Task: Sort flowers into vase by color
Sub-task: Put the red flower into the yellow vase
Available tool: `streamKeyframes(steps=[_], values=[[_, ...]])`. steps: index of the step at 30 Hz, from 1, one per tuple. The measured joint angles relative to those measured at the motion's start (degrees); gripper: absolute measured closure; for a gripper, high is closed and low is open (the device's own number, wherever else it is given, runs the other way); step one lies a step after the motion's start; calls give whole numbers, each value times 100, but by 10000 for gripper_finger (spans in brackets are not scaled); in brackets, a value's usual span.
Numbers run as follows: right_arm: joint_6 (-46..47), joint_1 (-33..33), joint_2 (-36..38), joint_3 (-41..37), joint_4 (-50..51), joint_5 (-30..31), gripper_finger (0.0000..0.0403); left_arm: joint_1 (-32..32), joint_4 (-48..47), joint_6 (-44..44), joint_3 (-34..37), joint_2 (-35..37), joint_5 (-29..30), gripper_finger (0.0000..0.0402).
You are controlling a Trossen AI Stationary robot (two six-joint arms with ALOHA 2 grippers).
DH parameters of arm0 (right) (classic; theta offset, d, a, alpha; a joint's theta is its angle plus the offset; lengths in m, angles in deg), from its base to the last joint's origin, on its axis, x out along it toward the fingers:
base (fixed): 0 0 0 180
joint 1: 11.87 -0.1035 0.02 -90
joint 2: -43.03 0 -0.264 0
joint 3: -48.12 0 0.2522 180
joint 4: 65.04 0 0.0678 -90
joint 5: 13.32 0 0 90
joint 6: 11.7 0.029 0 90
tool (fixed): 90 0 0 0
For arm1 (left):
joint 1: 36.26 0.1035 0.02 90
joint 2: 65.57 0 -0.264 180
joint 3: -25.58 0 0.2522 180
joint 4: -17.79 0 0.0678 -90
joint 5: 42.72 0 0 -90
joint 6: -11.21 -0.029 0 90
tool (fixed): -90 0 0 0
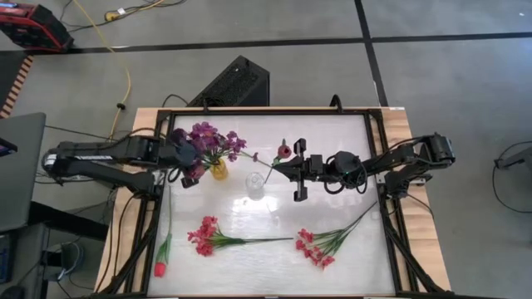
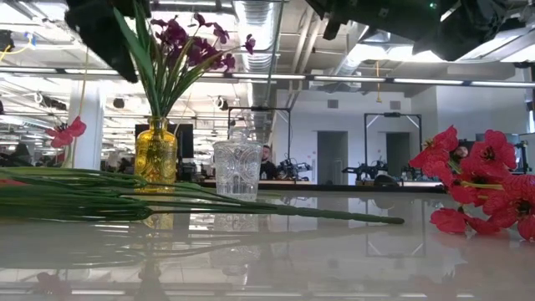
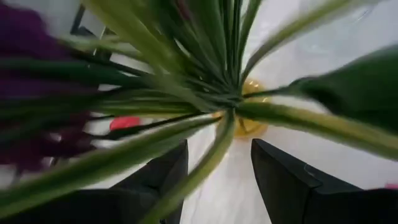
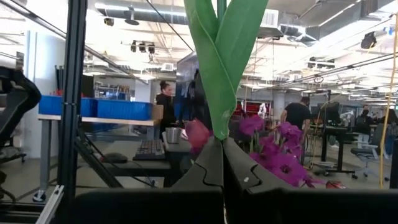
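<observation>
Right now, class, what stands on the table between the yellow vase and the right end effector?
A clear glass vase stands there, empty, between the yellow vase and the right end effector, as the high view shows.

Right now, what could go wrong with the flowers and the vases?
The left gripper sits open right above the yellow vase among the purple flowers; pulling away carelessly might tip that vase. The right gripper is shut on a tulip with a long stem; lowering it toward the clear glass vase, it may miss or knock it.

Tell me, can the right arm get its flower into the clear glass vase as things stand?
Probably yes: the right gripper, shut on the pink tulip, is beside the clear glass vase, whose mouth looks unobstructed.
</observation>
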Motion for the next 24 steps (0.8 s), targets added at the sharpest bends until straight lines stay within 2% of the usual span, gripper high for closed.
streamKeyframes(steps=[7,11,19,21,24], values=[[0,2,0,0,19,-2,388,-2,-657,92,-637,286,-208,236],[-2,2,0,0,78,-16,388,-24,-474,63,-605,852,-478,236],[0,2,2,-2,144,-151,388,-22,-342,577,-361,1952,-476,236],[-2,2,2,-2,147,-151,388,-22,-432,780,-361,2090,-267,236],[-31,2,2,-2,149,-151,388,-22,-979,1181,-361,2142,520,236]])
